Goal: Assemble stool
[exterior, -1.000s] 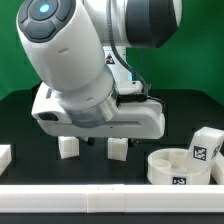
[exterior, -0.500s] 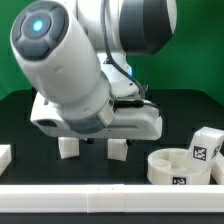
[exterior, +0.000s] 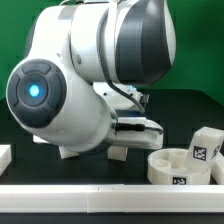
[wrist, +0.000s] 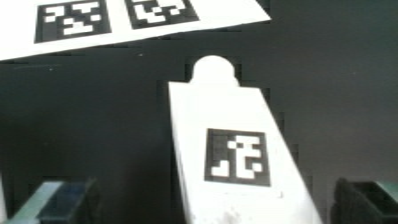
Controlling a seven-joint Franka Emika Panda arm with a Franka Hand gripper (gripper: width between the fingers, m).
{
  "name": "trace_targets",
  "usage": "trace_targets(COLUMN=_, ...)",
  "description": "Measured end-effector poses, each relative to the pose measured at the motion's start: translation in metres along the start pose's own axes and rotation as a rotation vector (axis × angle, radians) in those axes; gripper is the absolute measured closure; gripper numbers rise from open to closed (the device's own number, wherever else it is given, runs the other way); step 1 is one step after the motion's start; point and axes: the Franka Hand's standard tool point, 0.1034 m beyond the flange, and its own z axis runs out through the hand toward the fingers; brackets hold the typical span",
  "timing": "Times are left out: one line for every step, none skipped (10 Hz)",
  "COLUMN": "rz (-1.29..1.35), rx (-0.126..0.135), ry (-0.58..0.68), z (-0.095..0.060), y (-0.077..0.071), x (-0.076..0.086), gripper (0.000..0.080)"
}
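Gripper (wrist: pixel 210 198) released, jaws spread wide, nothing held; white plastic stubby leg block with square black-and-white tag (wrist: pixel 221 130) lies on the black table (wrist: pixel 71 110), centred between the jaws; long axis runs straight ahead, rounded tip toward the marker board (wrist: pixel 125 25); judged next: close across its width.

The glossy white moulded arm (exterior: pixel 95 50) is all swollen curves — fat rounded shells running one into the next, with hardly a sharp corner. A broad dark grey band (exterior: pixel 140 40) wraps one joint, shiny enough to catch the room light. On the nearest bulge sits a round black cap (exterior: pixel 35 92) with a pale blue light glowing at its middle. A thin black cable (exterior: pixel 133 95) runs by the wrist, next to a boxy white hand housing (exterior: pixel 145 128). In the wrist view the gripper (wrist: pixel 210 205) shows two dark grey, flat-faced fingers (wrist: pixel 54 200) — too blurred for finer detail.
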Motion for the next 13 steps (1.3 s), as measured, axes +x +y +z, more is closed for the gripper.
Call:
trace_targets(rz=0.006, rx=-0.001, ry=0.003, z=0.002, y=-0.001, x=0.002, gripper=0.0151)
trace_targets(rz=0.010, rx=-0.001, ry=0.008, z=0.004, y=-0.002, x=0.004, gripper=0.0151)
trace_targets(rz=0.010, rx=-0.001, ry=0.016, z=0.006, y=-0.003, x=0.007, gripper=0.0178)
trace_targets(rz=0.009, rx=-0.001, ry=0.016, z=0.007, y=-0.004, x=0.007, gripper=0.0178)
trace_targets(rz=0.009, rx=-0.001, ry=0.016, z=0.007, y=-0.004, x=0.007, gripper=0.0352)
trace_targets(rz=0.009, rx=-0.001, ry=0.016, z=0.007, y=-0.004, x=0.007, gripper=0.0474)
trace_targets(rz=0.009, rx=-0.001, ry=0.016, z=0.007, y=-0.004, x=0.007, gripper=0.0474)
trace_targets(rz=0.009, rx=0.000, ry=0.016, z=0.007, y=-0.003, x=0.007, gripper=0.0474)
trace_targets(rz=0.009, rx=0.001, ry=0.019, z=0.005, y=-0.003, x=0.007, gripper=0.0474)
trace_targets(rz=0.007, rx=0.002, ry=0.022, z=0.002, y=-0.004, x=0.005, gripper=0.0474)
trace_targets(rz=0.001, rx=0.005, ry=0.032, z=-0.008, y=-0.007, x=-0.001, gripper=0.0474)
trace_targets(rz=-0.002, rx=0.006, ry=0.033, z=-0.021, y=-0.012, x=-0.013, gripper=0.0474)
trace_targets(rz=0.000, rx=0.004, ry=0.042, z=-0.033, y=-0.019, x=-0.024, gripper=0.0474)
